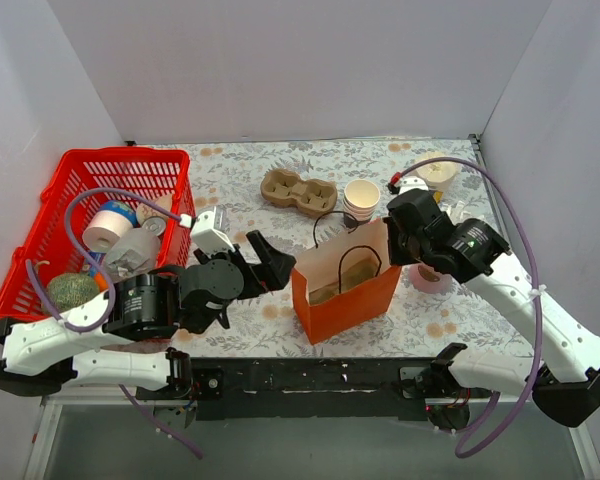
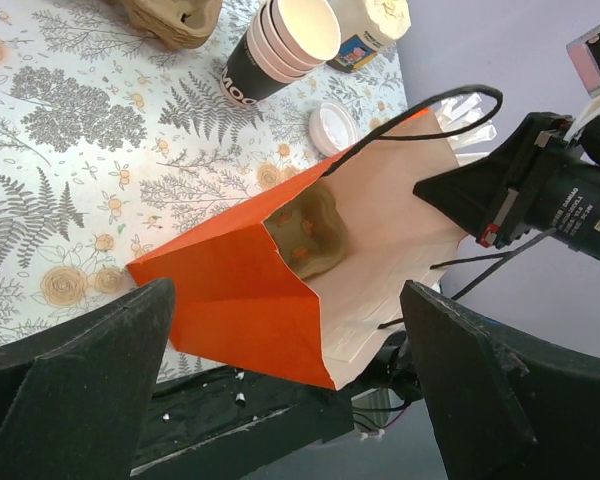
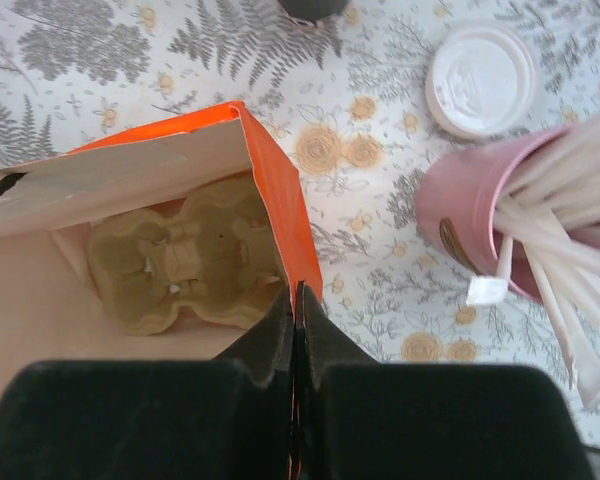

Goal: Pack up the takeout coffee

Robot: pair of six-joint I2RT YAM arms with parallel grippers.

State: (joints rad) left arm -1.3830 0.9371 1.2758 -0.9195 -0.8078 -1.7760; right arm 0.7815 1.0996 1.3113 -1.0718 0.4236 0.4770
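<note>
Red plastic basket (image 1: 120, 155) at far left, odds and ends inside. Next the left gripper (image 1: 276, 262), jaws wide apart, holding nothing, just beside the orange paper bag (image 1: 345, 300). The bag stands open mid-table with a cardboard cup carrier (image 3: 190, 265) lying in its bottom. The right gripper (image 3: 296, 305) is pinched together on the bag's right rim. A pink cup of white sticks (image 3: 470, 215) is just right of the bag. A stack of empty paper cups stands open at back right, outside the bag and well apart from it.
</note>
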